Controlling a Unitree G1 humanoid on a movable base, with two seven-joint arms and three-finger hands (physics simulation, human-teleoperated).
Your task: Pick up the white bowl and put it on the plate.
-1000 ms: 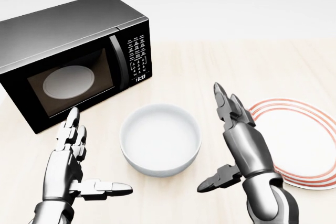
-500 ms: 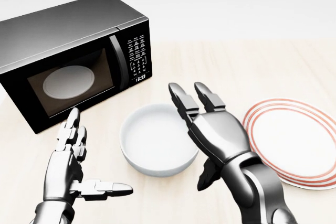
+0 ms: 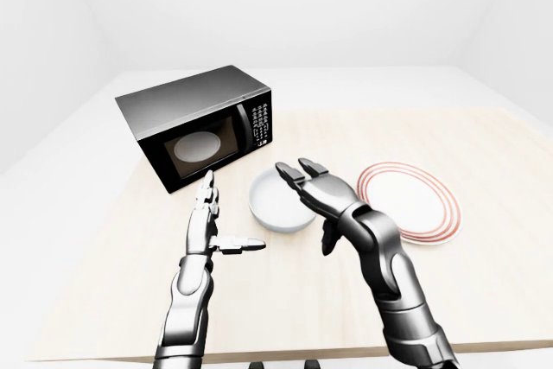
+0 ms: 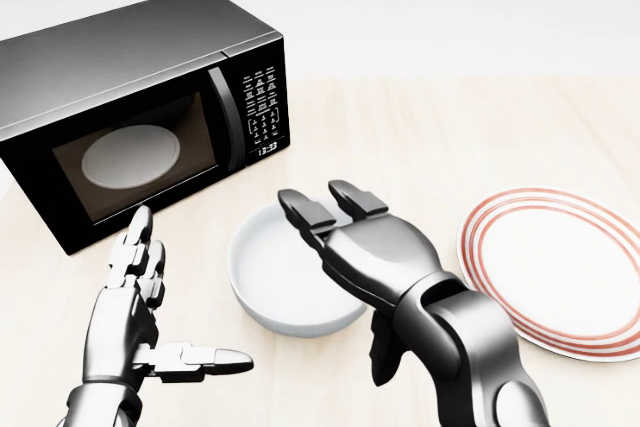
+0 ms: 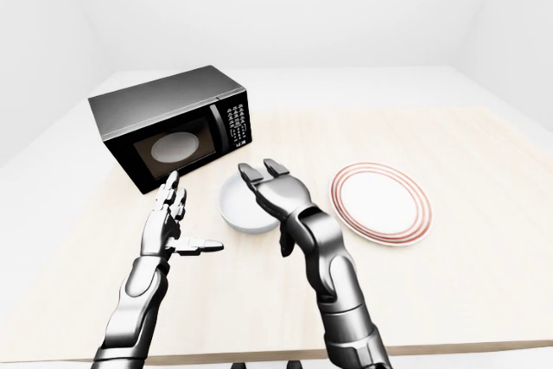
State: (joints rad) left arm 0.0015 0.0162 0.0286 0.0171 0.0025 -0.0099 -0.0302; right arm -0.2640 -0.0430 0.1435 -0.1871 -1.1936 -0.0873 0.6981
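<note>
We see the white bowl sitting upright on the wooden table, just below the microwave in the head view and left of the red-ringed plate, which lies near it but apart. Our right hand reaches over the bowl's right rim with fingers extended across the opening and the thumb hanging below, closed on nothing; whether it touches the rim we cannot tell. Our left hand stands open to the left of the bowl, clear of it. We judge the bowl rigid, light, smooth and likely slippery, with thin rounded walls. The right rim looks like the best hold: fingers inside, thumb against the outer wall, a firm pinch so it does not tip or slide out.
</note>
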